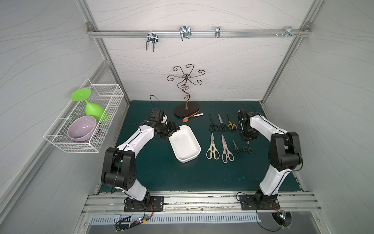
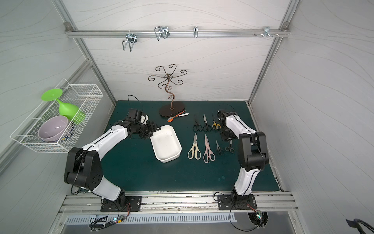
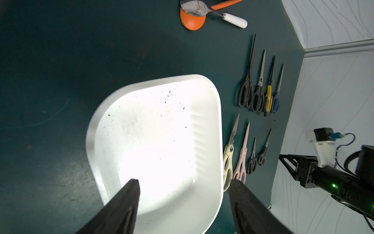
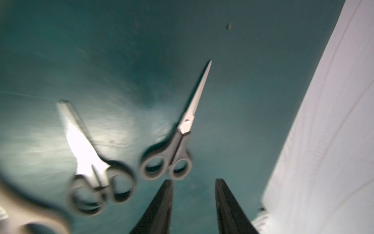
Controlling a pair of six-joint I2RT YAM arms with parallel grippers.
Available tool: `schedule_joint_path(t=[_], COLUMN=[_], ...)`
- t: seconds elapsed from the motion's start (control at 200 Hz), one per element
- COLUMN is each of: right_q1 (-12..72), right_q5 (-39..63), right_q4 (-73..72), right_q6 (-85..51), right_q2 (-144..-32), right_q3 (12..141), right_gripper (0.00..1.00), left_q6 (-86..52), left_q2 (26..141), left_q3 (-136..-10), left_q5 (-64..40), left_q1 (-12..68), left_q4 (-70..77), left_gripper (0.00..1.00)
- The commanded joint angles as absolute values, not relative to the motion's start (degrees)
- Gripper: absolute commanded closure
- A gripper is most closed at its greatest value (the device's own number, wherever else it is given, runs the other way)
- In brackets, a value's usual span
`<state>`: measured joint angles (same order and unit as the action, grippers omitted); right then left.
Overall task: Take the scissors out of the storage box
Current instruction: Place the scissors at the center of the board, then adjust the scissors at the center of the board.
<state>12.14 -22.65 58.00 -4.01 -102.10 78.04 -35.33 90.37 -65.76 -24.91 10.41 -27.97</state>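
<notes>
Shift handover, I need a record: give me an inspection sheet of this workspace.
Surface: green mat, lightly marked.
Job's things: storage box empty but for dark specks; eight scissors in two rows on the mat beside it.
Clutter: orange spoon and white-handled spoon by the scrolled stand.
End effectors: left end effector open above the box; right end effector open, empty, near small black scissors.
Cables: black bundle at left arm's base.
Surroundings: wall basket holds green goblet, purple bowl; hooks on rear rail.
</notes>
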Motion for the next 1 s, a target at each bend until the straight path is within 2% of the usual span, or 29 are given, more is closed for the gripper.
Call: schedule_joint_path(t=[0.0, 0.09, 0.195, 0.485, 0.995], right_q1=[12.6, 12.6, 12.7, 11.8, 7.2], right_q5=[-9.2, -3.1, -1.4, -6.2, -6.4], right_q4=[57.9, 54.3, 51.5, 46.8, 45.5], right_q6=[-13.1, -14.9, -17.6, -22.8, -28.4], right_q2=[-100.5, -101.6, -103.1, -106.0, -105.2], right_q3=[76.9, 75.5, 74.3, 71.5, 67.5], right_gripper=[0.61, 0.61, 0.61, 0.62, 0.63], left_q6=[-34.3, -34.1, -33.9, -34.5, -35.0], left_q2=[88.6, 88.6, 88.8, 89.3, 88.4], left_q3=[-66.1, -66.2, -66.3, -66.1, -65.8], left_q5=[-24.9, -24.5, -24.4, -24.9, -24.4], left_q1=[10.0, 10.0, 10.0, 9.5, 9.4], left_q4=[-26.9, -27.2, -27.3, -26.8, -26.5], left_gripper=[0.26, 0.26, 0.26, 0.26, 0.26])
